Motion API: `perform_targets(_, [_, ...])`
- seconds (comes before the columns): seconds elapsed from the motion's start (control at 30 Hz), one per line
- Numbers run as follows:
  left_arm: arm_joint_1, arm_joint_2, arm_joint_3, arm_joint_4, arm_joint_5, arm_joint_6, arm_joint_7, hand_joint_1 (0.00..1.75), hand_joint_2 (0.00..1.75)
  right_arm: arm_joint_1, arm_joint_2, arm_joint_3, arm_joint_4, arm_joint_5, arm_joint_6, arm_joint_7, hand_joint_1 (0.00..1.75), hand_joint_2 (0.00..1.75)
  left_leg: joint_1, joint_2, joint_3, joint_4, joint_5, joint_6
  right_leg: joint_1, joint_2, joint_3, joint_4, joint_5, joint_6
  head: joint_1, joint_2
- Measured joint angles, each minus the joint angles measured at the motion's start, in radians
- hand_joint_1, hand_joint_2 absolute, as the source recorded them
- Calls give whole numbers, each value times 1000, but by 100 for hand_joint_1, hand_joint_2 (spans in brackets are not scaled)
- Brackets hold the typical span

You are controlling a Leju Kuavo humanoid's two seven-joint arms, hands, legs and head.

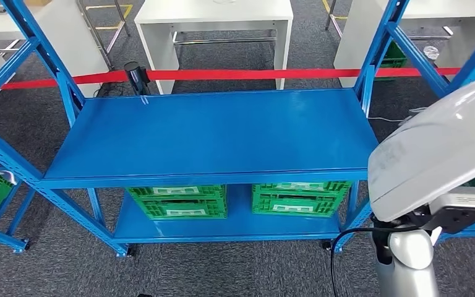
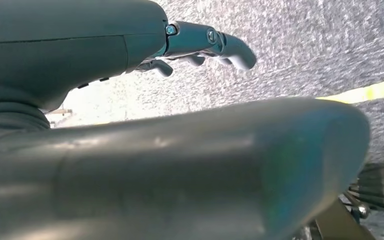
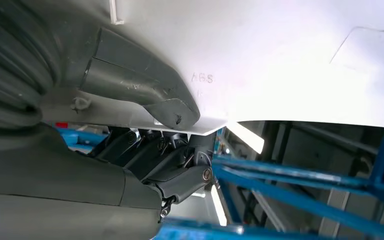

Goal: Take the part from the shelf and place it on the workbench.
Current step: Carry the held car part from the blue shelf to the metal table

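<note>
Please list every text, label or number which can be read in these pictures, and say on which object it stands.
"ABS": moulded into the white part that the right hand holds, seen in the right wrist view.
White labels on the green crates under the blue shelf: too small to read.
Label on the right arm's wrist block: blurred, not readable.

The blue shelf (image 1: 213,133) looks like painted metal, its deck smooth with a soft sheen, its uprights perforated. Beneath it sit green crates (image 1: 177,201) of ribbed, slightly glossy plastic with pale paper-like labels. The floor (image 1: 222,269) is rough, matt grey speckled carpet. A red barrier belt (image 1: 235,75) reads as woven cloth. The white part (image 1: 436,151) is smooth, satin plastic, moulded "ABS" on its underside in the right wrist view. The right hand (image 3: 145,130) holding it is dark, scuffed matt plastic; the left hand (image 2: 200,47) is smooth grey plastic with small metal screws.
</note>
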Motion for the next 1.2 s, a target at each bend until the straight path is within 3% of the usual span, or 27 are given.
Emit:
perform_targets(0.07, [-2,0,0,0,-1,1,-2,0,0,1,3,-1,2,0,0,0,175,175,1,0,-23,116,-91,-6,0,0,-29,1,23,-4,-2,0])
perform_targets(0.1, [-3,0,0,-1,-2,2,-4,0,0,3,3,-1,2,0,0,0,175,175,2,0,-25,164,-107,-7,0,0,-44,2,35,-3,-2,0])
perform_targets(0.17, [-4,0,0,-1,-3,8,-11,0,0,11,4,-4,2,1,0,0,175,175,2,0,9,181,-70,-6,0,-1,-74,5,58,2,-3,0])
perform_targets(0.23, [-5,0,0,-2,-3,15,-19,0,0,18,6,-8,1,0,2,0,175,175,1,0,100,77,-27,1,1,-1,-98,7,78,8,-3,0])
perform_targets(0.3, [-5,0,0,-3,-3,21,-23,0,0,19,8,-12,-4,-3,6,-3,175,175,-4,-2,194,-59,-44,11,2,-2,-108,8,96,17,-3,0])
perform_targets(0.37, [-4,0,3,-3,1,30,-26,0,0,20,12,-16,-8,-15,17,-8,175,175,-9,-3,221,-117,-60,21,2,-5,-110,1,115,29,-2,0])
perform_targets(0.43, [4,0,10,-2,7,39,-24,0,0,22,14,-20,-5,-33,32,-15,175,175,-6,1,209,-123,-44,35,1,-4,-116,3,113,41,-2,0])
perform_targets(0.47, [9,2,14,-2,9,42,-21,0,0,23,15,-21,0,-43,40,-19,175,175,-4,4,200,-125,-33,44,1,-2,-125,22,87,45,-1,0])
perform_targets(0.57, [20,9,22,-2,11,45,-14,0,0,20,16,-27,20,-71,57,-36,175,175,-3,10,159,-120,2,57,-2,0,-171,185,-53,54,1,0])
perform_targets(0.6, [22,11,24,-2,11,46,-15,0,0,19,17,-29,30,-82,61,-41,175,175,-3,11,141,-115,14,58,-2,0,-182,245,-75,56,1,0])
perform_targets(0.63, [25,14,26,-2,11,47,-16,0,0,17,20,-33,42,-93,65,-46,175,175,-4,11,121,-109,24,57,-2,0,-179,280,-73,56,1,0])
perform_targets(0.67, [26,16,27,-2,11,48,-17,0,0,15,24,-37,54,-102,68,-50,175,175,-4,11,102,-103,34,55,-2,0,-160,282,-51,56,1,0])
perform_targets(0.73, [28,20,32,-2,13,50,-23,0,0,6,33,-46,77,-113,69,-55,175,175,-4,11,68,-86,49,49,-2,-1,-74,186,-9,51,1,0])
perform_targets(0.8, [28,25,35,-3,15,49,-31,0,0,-5,44,-52,93,-117,69,-57,175,175,-6,9,48,-72,61,38,1,0,13,60,-23,43,0,0])
perform_targets(0.87, [28,30,39,-3,16,48,-36,0,0,-13,51,-57,107,-121,69,-57,175,175,-7,7,42,-70,76,25,5,3,38,13,-40,33,0,0])
perform_targets(0.93, [30,33,42,-3,18,44,-41,0,0,-23,56,-63,123,-129,68,-55,175,175,-5,6,38,-72,84,12,5,2,25,11,-24,20,2,0])
perform_targets(0.97, [31,33,43,-3,18,41,-41,0,0,-29,59,-65,132,-134,67,-52,175,175,-3,5,30,-63,68,5,4,0,14,8,-13,12,1,0])
perform_targets(1.03, [32,29,46,-2,19,35,-38,0,0,-40,63,-73,149,-144,62,-46,175,175,0,3,2,11,-18,-5,1,-2,-14,3,14,1,-2,0])
perform_targets(1.1, [30,22,47,0,19,31,-36,0,0,-41,64,-83,162,-151,55,-45,175,175,1,3,-26,133,-105,-12,1,-2,-45,4,41,0,-4,0])
perform_targets(1.13, [29,19,48,0,20,31,-36,0,0,-41,64,-88,166,-151,51,-44,175,175,1,3,-29,180,-115,-13,2,-2,-62,4,54,1,-4,0])
perform_targets(1.17, [27,16,49,0,22,31,-37,0,0,-40,64,-91,169,-147,48,-42,175,175,1,3,-18,200,-103,-12,2,-3,-78,5,68,3,-4,0])
perform_targets(1.2, [25,14,49,0,24,31,-37,0,0,-41,64,-94,171,-140,44,-38,175,175,1,3,10,185,-76,-9,2,-3,-94,6,80,5,-4,0])
